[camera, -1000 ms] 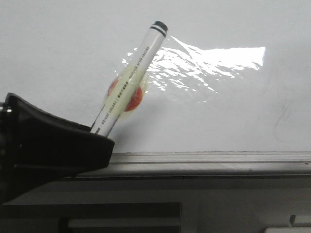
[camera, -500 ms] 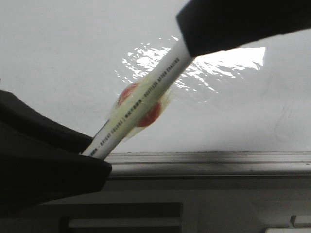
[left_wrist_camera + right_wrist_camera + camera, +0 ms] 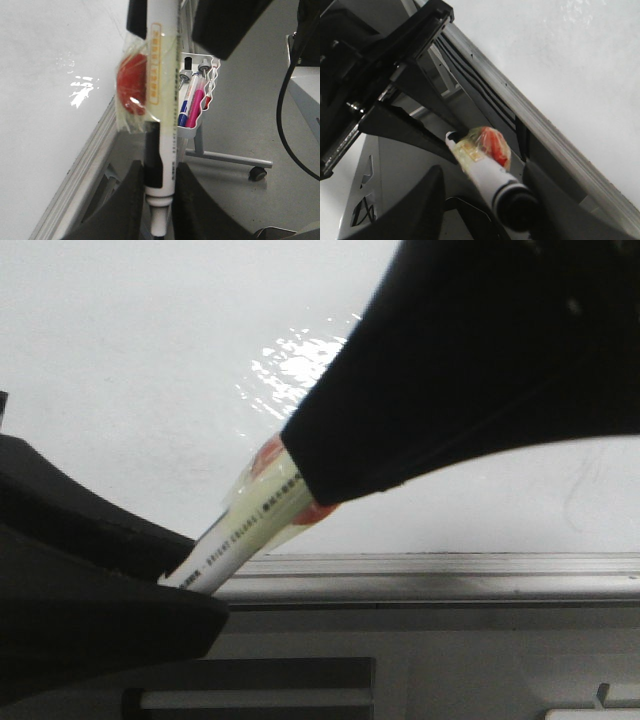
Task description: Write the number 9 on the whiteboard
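Whiteboard [image 3: 120, 360] behind apparently two-gripper-held marker [image 3: 240, 535]

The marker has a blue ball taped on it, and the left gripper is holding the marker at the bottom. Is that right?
Nearly. The ball taped to the marker is red, not blue, as the left wrist view shows. The left gripper does hold the marker at its lower end.

You see a smooth grey floor [image 3: 250, 100] behind the scene, evenly lit. On it stands a metal stand with a small black caster wheel [image 3: 257, 173] at the end of its foot. A white wire basket [image 3: 197, 117] hangs on the stand and holds several spare pens, among them a pink one [image 3: 196, 102] and a blue one [image 3: 183, 112]. A black cable [image 3: 286, 107] hangs down beside a pale grey cabinet [image 3: 306, 95].
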You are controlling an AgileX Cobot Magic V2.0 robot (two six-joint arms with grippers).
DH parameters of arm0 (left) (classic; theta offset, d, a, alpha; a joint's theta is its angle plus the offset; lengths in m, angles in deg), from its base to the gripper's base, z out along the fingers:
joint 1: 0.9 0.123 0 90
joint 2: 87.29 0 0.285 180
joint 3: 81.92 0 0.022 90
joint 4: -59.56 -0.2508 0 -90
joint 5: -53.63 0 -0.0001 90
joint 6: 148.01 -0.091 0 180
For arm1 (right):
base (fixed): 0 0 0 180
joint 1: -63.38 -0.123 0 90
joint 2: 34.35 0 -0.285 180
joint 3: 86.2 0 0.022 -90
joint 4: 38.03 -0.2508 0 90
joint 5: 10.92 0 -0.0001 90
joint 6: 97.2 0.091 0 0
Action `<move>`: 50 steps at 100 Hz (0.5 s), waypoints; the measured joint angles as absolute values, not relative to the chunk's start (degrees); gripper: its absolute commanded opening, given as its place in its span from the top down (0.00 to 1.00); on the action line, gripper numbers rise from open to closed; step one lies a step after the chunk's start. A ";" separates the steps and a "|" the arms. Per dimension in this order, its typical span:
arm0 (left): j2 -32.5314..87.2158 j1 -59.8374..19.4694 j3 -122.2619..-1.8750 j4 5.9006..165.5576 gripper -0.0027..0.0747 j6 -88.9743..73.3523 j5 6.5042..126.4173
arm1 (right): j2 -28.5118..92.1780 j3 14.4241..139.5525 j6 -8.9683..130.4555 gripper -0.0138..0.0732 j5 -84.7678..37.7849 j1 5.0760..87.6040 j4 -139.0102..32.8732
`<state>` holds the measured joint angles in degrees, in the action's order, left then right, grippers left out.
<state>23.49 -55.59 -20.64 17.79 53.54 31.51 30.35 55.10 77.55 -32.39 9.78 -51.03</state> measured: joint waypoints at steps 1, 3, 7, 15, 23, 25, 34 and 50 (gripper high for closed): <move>23.49 -55.59 -20.64 17.79 0.99 53.54 31.51 | 30.35 55.10 77.55 0.71 -32.50 9.78 -51.04; 23.49 -55.59 -20.64 17.69 0.99 53.54 31.51 | 30.35 55.10 77.55 0.75 -32.49 9.78 -51.21; 23.49 -55.59 -20.64 17.60 0.99 53.54 31.51 | 30.35 55.10 77.55 0.83 -32.49 9.78 -51.46; 23.49 -55.49 -20.64 17.57 0.99 53.27 31.78 | 30.35 55.31 77.55 0.92 -32.35 9.69 -52.55; 23.49 -55.49 -20.64 17.33 0.91 52.91 31.78 | 30.35 55.44 77.55 0.92 -32.35 9.43 -53.80; 23.49 -55.49 -20.64 17.33 0.88 52.91 31.78 | 30.25 55.44 77.55 0.92 -32.35 9.43 -53.87; 23.49 -55.49 -20.64 17.33 0.69 52.91 31.88 | 30.25 55.44 77.55 0.92 -32.12 9.43 -54.00; 23.49 -55.49 -20.64 17.71 0.48 53.22 31.58 | 30.25 55.44 77.55 0.92 -31.60 9.54 -53.39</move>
